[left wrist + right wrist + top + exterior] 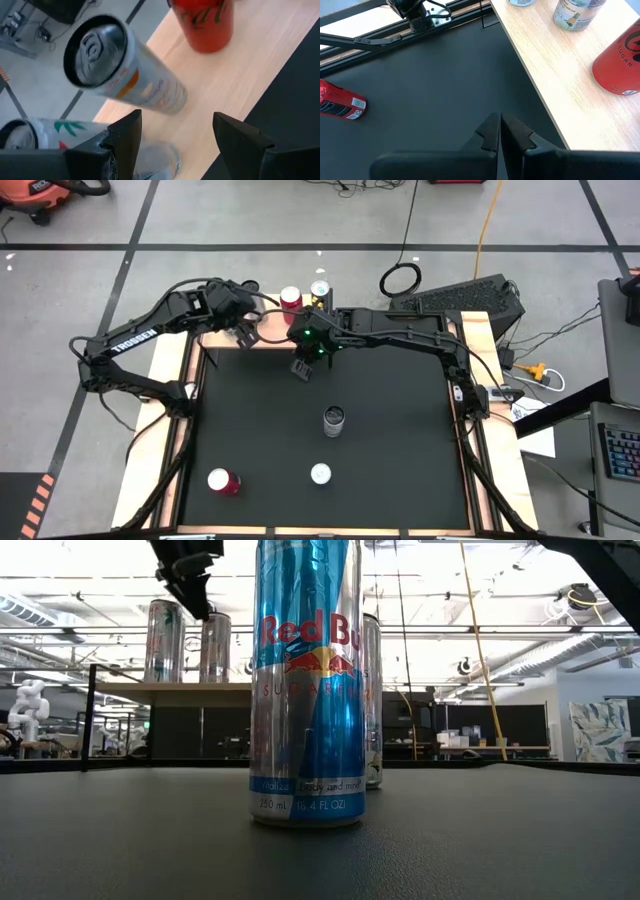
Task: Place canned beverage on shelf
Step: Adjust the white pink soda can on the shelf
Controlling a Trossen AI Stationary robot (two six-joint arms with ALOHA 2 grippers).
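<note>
Left gripper (172, 135) open over shelf (240, 75) beside cans, possibly three; right gripper (500, 131) closed nearby.

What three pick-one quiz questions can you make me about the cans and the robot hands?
1. Where is the blue can? A on the floor; B on the black mat; C in a gripper.
2. How many cans are on the black mat? A one; B three; C five.
3. How are the right gripper fingers? A shut; B wide open; C around a can.

Answers: 1 B, it stands on the mat. 2 B, the blue can, a silver can and a red can. 3 A, the fingers meet with nothing between.
</note>
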